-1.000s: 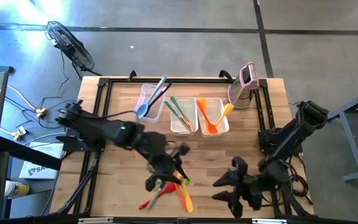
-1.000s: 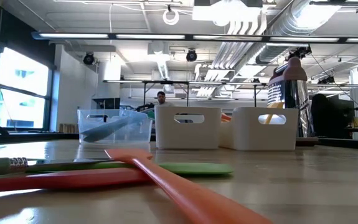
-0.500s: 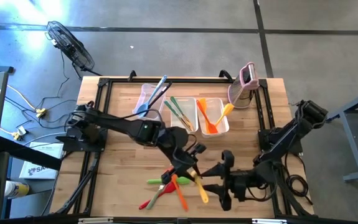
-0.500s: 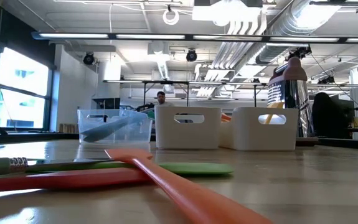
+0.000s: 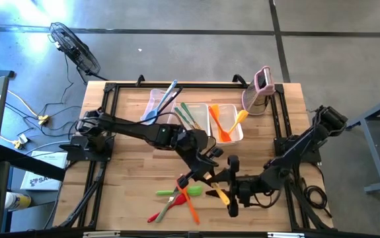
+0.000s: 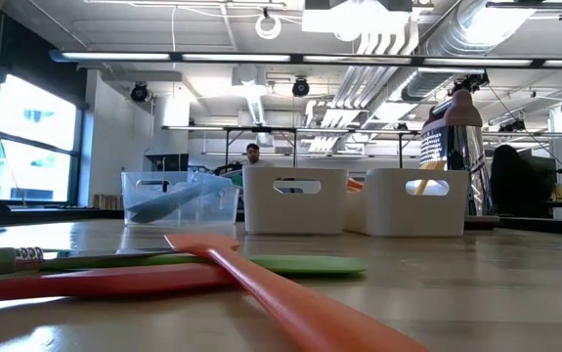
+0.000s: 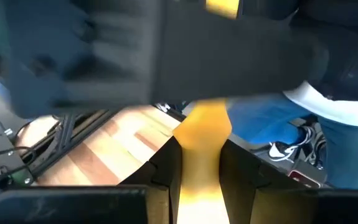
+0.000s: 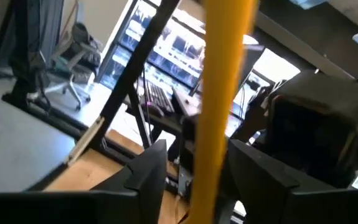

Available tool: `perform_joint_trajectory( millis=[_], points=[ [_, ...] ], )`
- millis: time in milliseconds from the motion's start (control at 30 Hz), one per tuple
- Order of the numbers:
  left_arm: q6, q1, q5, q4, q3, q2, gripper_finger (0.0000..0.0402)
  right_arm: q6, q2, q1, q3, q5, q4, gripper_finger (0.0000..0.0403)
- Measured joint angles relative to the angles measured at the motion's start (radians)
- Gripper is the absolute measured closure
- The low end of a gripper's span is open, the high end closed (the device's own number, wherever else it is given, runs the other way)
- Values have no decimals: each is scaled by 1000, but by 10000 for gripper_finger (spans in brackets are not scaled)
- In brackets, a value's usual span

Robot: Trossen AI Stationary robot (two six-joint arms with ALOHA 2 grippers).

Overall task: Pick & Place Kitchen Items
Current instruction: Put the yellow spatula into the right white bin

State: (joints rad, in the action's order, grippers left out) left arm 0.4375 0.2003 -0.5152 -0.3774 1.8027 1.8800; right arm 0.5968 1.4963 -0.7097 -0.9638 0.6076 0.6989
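Above the table's front middle, left gripper (image 5: pixel 211 180) clamped on the yellow utensil (image 5: pixel 220 194), right gripper (image 5: pixel 231 187) fingers spread around its handle, orange turner (image 5: pixel 190 204) lying nearby.

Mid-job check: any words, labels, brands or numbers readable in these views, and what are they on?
"SA": blue letters, cut off by the arm stand, on a white box on the floor left of the table.
Pale band on the green utensil handle: dark marks, too blurred to read.
Nothing else legible.
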Motion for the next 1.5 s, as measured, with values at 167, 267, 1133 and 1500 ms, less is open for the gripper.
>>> perform_joint_trajectory(
  millis=[167, 267, 1133, 1500],
  points=[
    [3, 1, -17, -1, 0, -1, 328, 0, 0, -2, 0, 4, -13, 291],
    [3, 1, -46, -9, 0, -1, 328, 1, 0, -14, 0, 47, -18, 323],
    [-181, 2, 79, -117, 1, -3, 93, 4, -1, -53, 0, 242, -94, 397],
    [-523, 10, 574, -567, 1, -2, 80, -356, -67, -100, 0, 628, -481, 397]
  ],
)
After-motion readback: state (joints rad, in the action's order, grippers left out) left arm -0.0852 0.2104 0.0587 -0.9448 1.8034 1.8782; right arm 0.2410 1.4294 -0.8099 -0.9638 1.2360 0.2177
